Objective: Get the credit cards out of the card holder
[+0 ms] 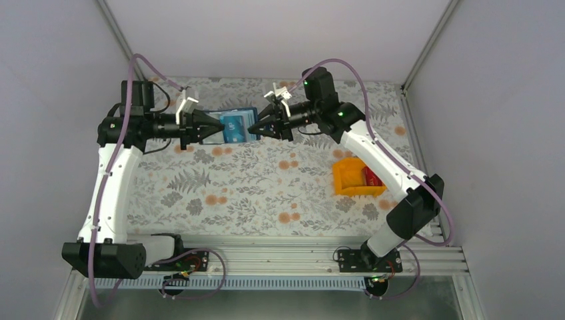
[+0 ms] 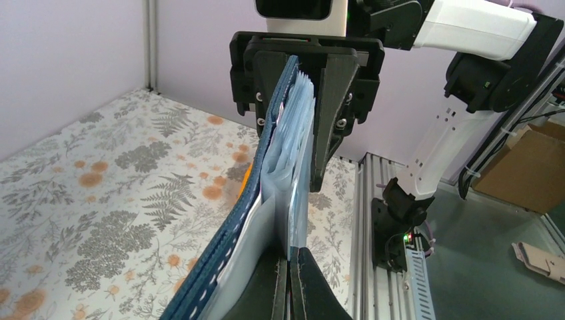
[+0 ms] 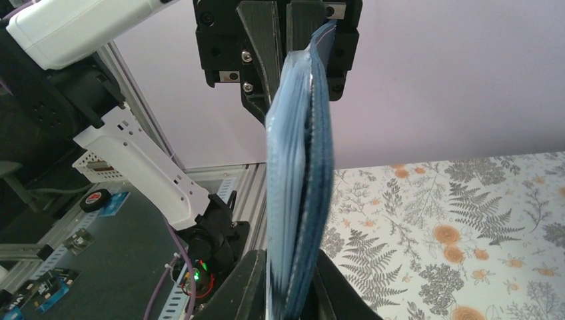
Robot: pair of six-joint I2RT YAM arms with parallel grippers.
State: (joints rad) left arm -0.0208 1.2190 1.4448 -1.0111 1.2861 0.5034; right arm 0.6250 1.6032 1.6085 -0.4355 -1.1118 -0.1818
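Overhead, the left gripper [image 1: 206, 127] is pressed shut on the left edge of a card in the card holder [image 1: 230, 137]. The right gripper [image 1: 262, 124] is closed about the holder's right end, so the holder hangs between them above the far part of the flowered table [image 1: 253, 193]. Well apart to the right, an orange bin [image 1: 346, 180] sits on the table just beside the right arm [image 1: 380, 157], with a red card [image 1: 372, 177] inside it. The holder's long axis runs left to right from one gripper to the other, roughly level. Its pocketed face is turned upward, and a light blue card [image 1: 233, 124] shows there. Each wrist view sees it edge-on, navy outside against paler blue leaves. The left arm [image 1: 113, 180] and the right arm both rise from the near rail and reach far, wrists bent inward so the grippers face each other.
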